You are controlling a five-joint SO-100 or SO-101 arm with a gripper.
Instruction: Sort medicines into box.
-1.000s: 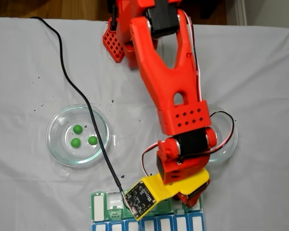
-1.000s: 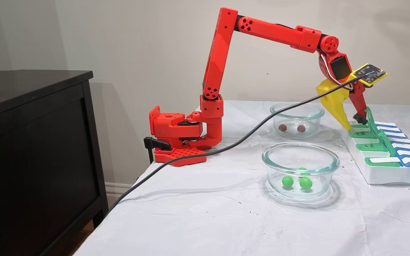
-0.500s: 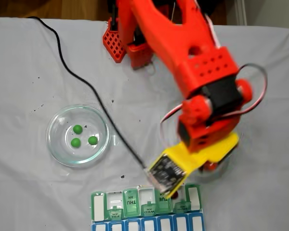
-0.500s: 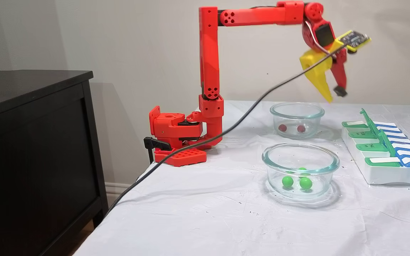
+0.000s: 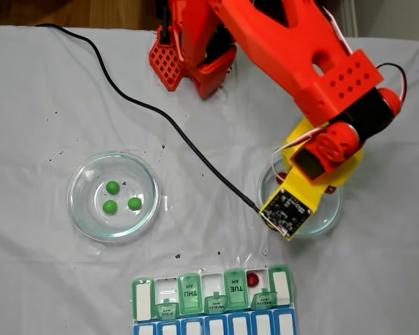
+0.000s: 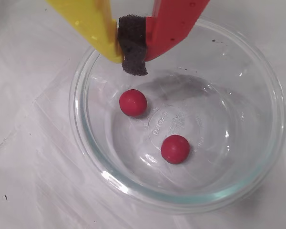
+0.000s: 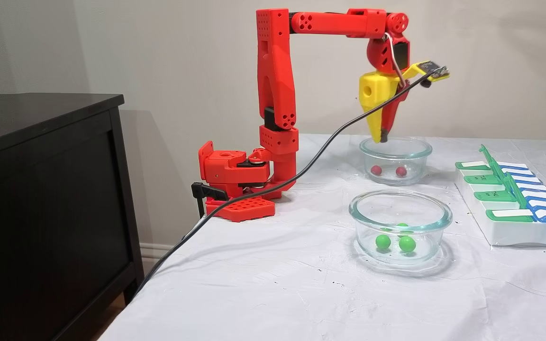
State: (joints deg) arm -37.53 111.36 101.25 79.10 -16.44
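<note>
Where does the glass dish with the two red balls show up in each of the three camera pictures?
Top-down fixed view: the glass dish with the red balls sits right of centre, largely under the arm.
Wrist view: the dish takes up most of the picture, both balls inside.
Side fixed view: the dish is the farther one, right of centre.
Shared landmark: the gripper with its yellow and red fingers, shut and hovering above this dish.

I've got 1 fixed view looking straight down, another from the side at table height further back, plus a close wrist view; all 3 share the glass dish point(image 6: 181, 191) with red balls
</note>
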